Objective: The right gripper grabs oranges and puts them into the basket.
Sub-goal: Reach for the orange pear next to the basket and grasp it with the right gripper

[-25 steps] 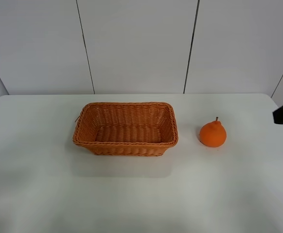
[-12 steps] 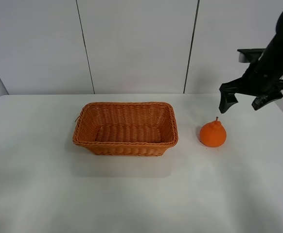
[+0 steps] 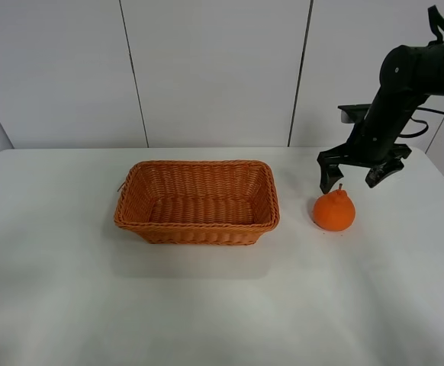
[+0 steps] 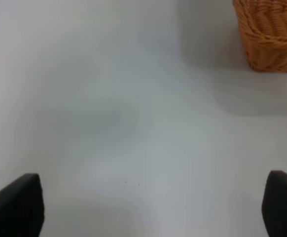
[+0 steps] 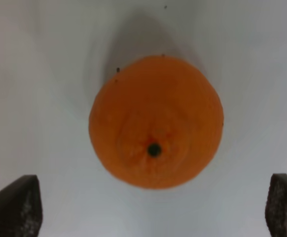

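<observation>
The front part of the white table [image 3: 207, 313] lies nearest to the camera. Further in, the basket [image 3: 197, 232] stands on it, a little left of the middle, with one long side toward the camera. The orange [image 3: 333, 212] sits upright on the table to the right of the basket, near it but not touching, and its stem points up. Just over the orange hangs the right gripper [image 3: 349, 184], pointing down. Its two fingers are spread wide, one on each side of the stem, and they grasp nothing. In the right wrist view the orange lies between the two fingertips [image 5: 14, 205], with table showing on both sides of it. The black arm [image 3: 405, 76] rises behind it to the right. The left gripper [image 4: 148, 210] shows only in its own wrist view. Its fingers are also wide apart, above the table, with a corner of the basket further off. Grey wall panels [image 3: 207, 69] stand at the back.
</observation>
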`<state>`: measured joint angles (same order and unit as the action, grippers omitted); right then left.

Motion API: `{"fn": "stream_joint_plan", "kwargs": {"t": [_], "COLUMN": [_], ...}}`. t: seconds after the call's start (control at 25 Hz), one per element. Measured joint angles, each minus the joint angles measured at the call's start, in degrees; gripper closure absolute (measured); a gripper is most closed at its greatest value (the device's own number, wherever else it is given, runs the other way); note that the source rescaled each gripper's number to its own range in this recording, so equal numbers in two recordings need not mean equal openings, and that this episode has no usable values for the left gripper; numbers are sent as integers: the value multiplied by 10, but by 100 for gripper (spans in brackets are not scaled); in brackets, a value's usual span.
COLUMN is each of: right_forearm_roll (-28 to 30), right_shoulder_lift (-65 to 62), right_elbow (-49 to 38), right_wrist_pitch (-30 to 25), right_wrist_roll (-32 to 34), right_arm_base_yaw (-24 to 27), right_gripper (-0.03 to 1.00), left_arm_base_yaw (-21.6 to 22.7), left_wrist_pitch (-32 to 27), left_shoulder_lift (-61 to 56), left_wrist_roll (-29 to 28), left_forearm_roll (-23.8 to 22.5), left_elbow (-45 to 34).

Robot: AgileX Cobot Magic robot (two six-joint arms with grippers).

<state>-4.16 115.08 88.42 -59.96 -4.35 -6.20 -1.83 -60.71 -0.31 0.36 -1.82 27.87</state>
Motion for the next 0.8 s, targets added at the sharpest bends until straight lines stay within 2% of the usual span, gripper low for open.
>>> {"fn": "stream_joint_plan", "kwargs": {"t": [0.6, 0.8], "right_forearm_roll": [-1, -2], "right_shoulder_lift": [92, 111], "right_elbow": [0, 0], "right_wrist_pitch": [69, 71], "right_wrist_roll": [0, 0], "right_arm_base_yaw": [2, 2], "right_gripper": [-3, -3], "left_arm_base_yaw": [0, 0], "left_wrist_pitch": [0, 0], "left_shoulder_lift": [0, 0], "left_wrist_roll": [0, 0], "left_forearm_roll": [0, 0], "left_elbow": [0, 0]}}
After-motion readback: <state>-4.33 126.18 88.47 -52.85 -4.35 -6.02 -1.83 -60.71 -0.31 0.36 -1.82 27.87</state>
